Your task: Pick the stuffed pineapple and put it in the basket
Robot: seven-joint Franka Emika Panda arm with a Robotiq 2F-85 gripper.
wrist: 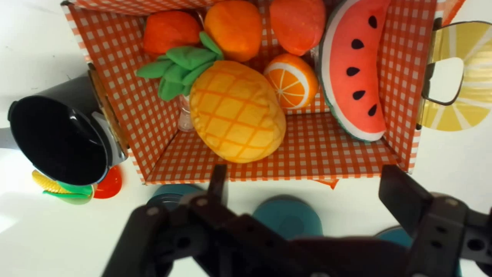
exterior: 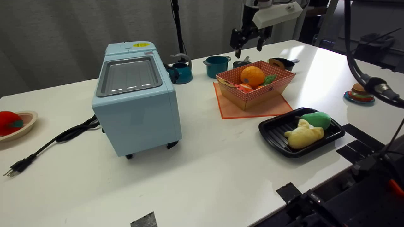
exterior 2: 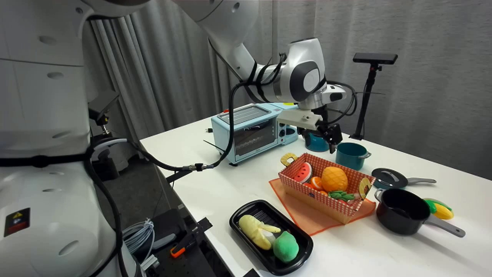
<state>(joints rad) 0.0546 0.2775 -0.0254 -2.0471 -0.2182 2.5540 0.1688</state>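
Observation:
The stuffed pineapple (wrist: 238,111), yellow-orange with a criss-cross pattern and green leaves, lies inside the basket (wrist: 346,161). The pineapple also shows in both exterior views (exterior: 252,76) (exterior 2: 334,179). The basket is a rectangular box with red-and-white checked lining and tan outer sides (exterior: 235,96) (exterior 2: 319,206). My gripper (wrist: 304,169) is open with nothing between its fingers. In the exterior views it (exterior: 248,50) hangs above and beyond the basket, on the side of the teal pots (exterior 2: 318,142). It is apart from the pineapple.
The basket also holds a watermelon slice (wrist: 353,69), an orange half (wrist: 292,80) and other toy fruit. A teal pot (exterior 2: 350,156), a black saucepan (exterior 2: 403,211) and a light-blue toaster oven (exterior: 139,123) stand around it. A black tray (exterior: 274,138) holds yellow and green toys.

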